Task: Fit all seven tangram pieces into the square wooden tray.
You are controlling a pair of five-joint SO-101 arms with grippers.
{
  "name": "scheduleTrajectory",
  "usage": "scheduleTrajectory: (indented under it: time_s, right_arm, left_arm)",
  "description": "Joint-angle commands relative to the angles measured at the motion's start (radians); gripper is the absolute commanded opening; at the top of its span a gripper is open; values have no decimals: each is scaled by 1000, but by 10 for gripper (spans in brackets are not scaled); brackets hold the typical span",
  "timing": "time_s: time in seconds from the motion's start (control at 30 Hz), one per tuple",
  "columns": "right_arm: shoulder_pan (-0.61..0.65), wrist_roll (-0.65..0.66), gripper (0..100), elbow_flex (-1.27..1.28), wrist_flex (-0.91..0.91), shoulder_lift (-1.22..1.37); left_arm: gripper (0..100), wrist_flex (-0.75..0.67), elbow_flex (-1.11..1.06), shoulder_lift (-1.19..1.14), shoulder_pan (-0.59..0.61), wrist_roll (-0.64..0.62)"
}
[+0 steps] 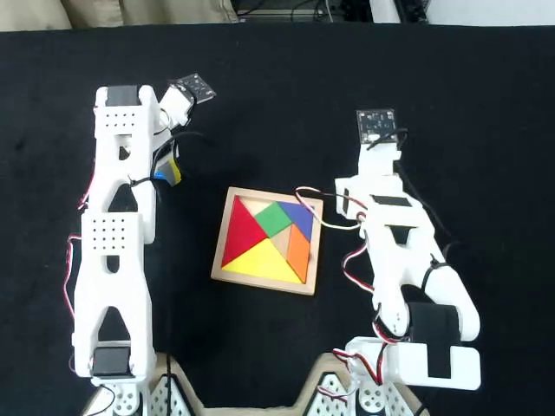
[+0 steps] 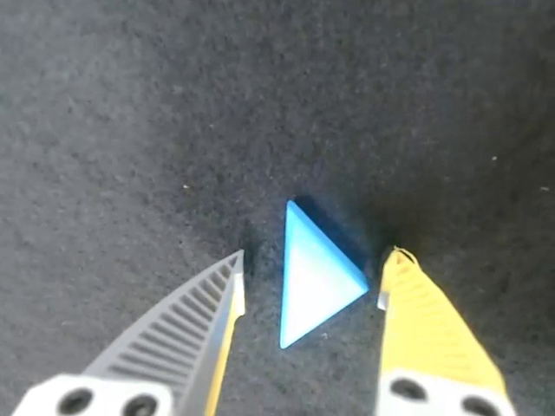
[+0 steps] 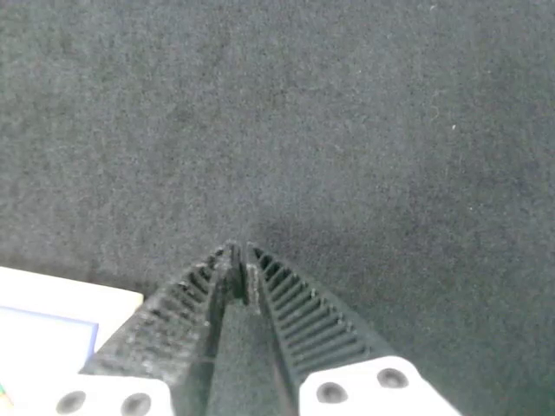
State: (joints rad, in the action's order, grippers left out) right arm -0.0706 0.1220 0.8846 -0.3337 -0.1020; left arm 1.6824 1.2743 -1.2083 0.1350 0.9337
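- The small blue triangular tangram piece (image 2: 314,282) lies flat on the black worktop (image 2: 130,104), at ten o'clock from the square wooden tray (image 1: 222,260) (coloured pieces inside).
- The left hand (image 2: 316,257) is open, one finger on each side of the triangle.
- The right hand (image 3: 234,264) is closed on nothing, at two o'clock of the tray.

No readable text, label, number or sign appears on anything.

The left arm (image 1: 117,234) is stretching out long and straight. The left gripper (image 2: 316,260) is pointing down and holding its two fingers (image 2: 208,321) wide apart. The right arm (image 1: 403,251) is bending at the elbow. The right gripper (image 3: 236,256) is pointing down and pressing its fingers (image 3: 295,316) tight together.
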Motion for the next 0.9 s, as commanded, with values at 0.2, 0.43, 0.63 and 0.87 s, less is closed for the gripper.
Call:
scheduleTrajectory:
  time_s: [0.2, 0.43, 0.63, 0.87]
  right_arm:
    - [15, 11, 11, -59, 17, -5]
    - [15, 11, 11, -59, 18, -5]
    - [15, 11, 11, -59, 18, -5]
    - [15, 11, 11, -59, 18, -5]
  left_arm:
    - [256, 26, 21, 3, 15, 58]
    - [128, 32, 18, 3, 16, 64]
    - [127, 71, 24, 8, 12, 63]
    - [127, 80, 54, 77, -13, 55]
